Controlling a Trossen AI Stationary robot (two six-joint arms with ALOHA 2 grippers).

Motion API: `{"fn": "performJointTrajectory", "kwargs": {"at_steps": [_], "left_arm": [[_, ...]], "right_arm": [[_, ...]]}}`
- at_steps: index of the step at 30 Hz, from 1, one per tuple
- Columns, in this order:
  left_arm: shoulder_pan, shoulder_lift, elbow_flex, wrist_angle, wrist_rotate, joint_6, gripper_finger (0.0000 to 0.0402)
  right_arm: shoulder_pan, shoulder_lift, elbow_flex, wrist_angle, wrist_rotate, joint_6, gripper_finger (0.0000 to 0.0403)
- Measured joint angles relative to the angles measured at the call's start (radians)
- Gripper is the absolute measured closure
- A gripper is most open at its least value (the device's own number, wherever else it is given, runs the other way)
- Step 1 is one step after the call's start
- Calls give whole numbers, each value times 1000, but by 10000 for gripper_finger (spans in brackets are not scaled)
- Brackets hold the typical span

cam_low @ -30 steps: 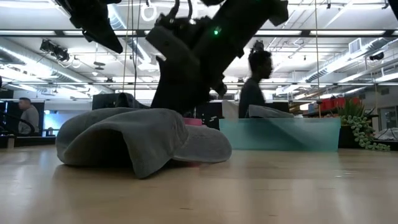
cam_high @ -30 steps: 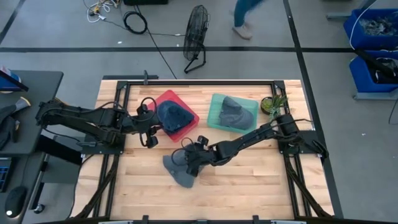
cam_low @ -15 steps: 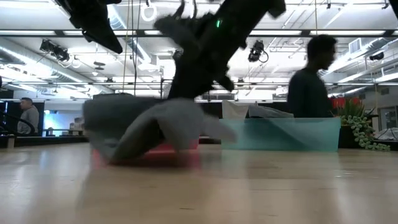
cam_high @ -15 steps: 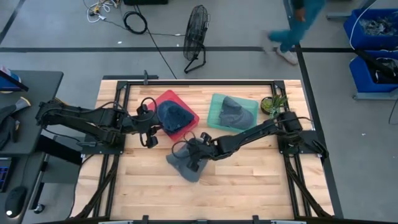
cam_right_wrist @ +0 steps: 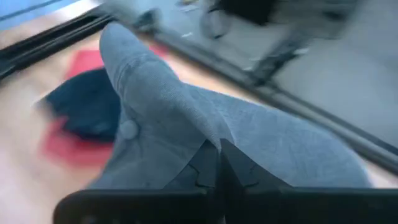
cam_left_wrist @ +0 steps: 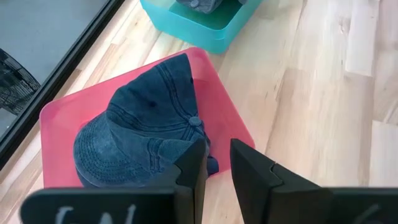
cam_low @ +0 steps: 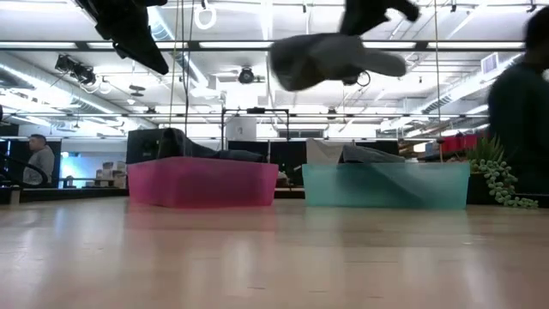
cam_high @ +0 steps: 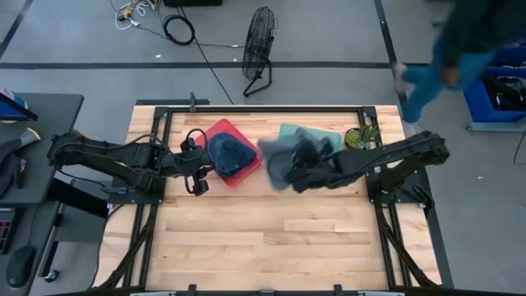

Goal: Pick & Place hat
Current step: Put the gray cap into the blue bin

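Since a second ago the grey hat (cam_high: pixel 278 158) has left the bare table (cam_high: pixel 271 238) and now hangs in the air from the right gripper (cam_high: pixel 300 170), whose fingers are pinched together on a fold of its cloth, carried up beside the teal bin (cam_high: pixel 285 133). It looks light, soft and floppy, sagging around the gripper, so a pinch on the crown fabric seems enough. I count three hats: this one, a grey hat in the teal bin (cam_left_wrist: pixel 202 4), and a blue denim hat (cam_high: pixel 231 153) in the red bin (cam_high: pixel 246 168) just ahead of the left gripper (cam_high: pixel 197 171), its fingers slightly apart.
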Motion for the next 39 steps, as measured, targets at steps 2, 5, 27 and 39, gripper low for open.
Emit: {"fn": "performJointTrajectory", "kwargs": {"at_steps": [2,5,27,39], "left_arm": [[0,0,0,0,0,0,324],[0,0,0,0,0,0,324],[0,0,0,0,0,0,324],[0,0,0,0,0,0,324]], "right_arm": [[-21,-29,0,-103,47,106,398],[-68,-36,-1,-238,29,270,396],[-371,-28,-606,390,-164,217,394],[-372,-32,-644,412,-214,61,394]]}}
